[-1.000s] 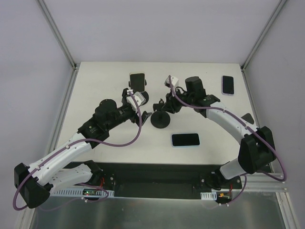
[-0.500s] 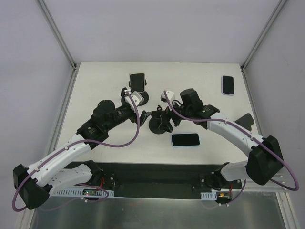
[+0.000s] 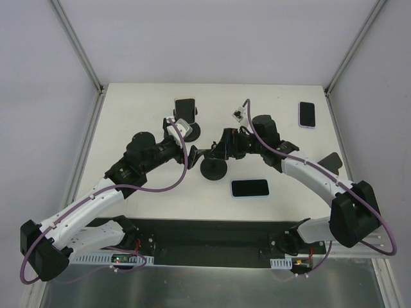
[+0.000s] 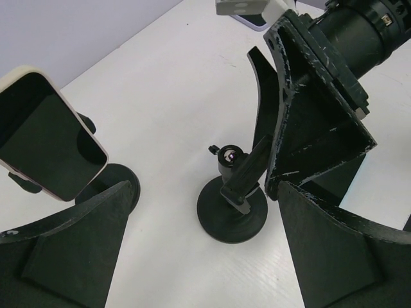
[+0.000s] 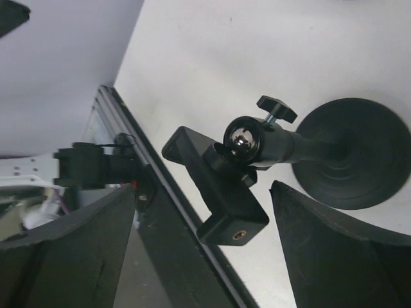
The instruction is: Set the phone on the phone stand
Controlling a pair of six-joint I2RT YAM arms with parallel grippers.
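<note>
On the table [image 3: 128,115], the left gripper [image 3: 194,151] and right gripper [image 3: 221,145] crowd the empty phone stand [image 3: 214,168], both gaping wide and holding nothing, seemingly to set its cradle [image 5: 215,192]. The phone [image 3: 249,188] lies flat near the stand's base, but the right gripper must next pinch the cradle.

A lab test cell: white table [image 3: 128,109] framed by aluminium posts [image 3: 78,45].

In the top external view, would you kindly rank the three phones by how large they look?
Largest: the near phone.
Then the far-right phone and the mounted phone, too alike to rank; the mounted one is tilted.
</note>
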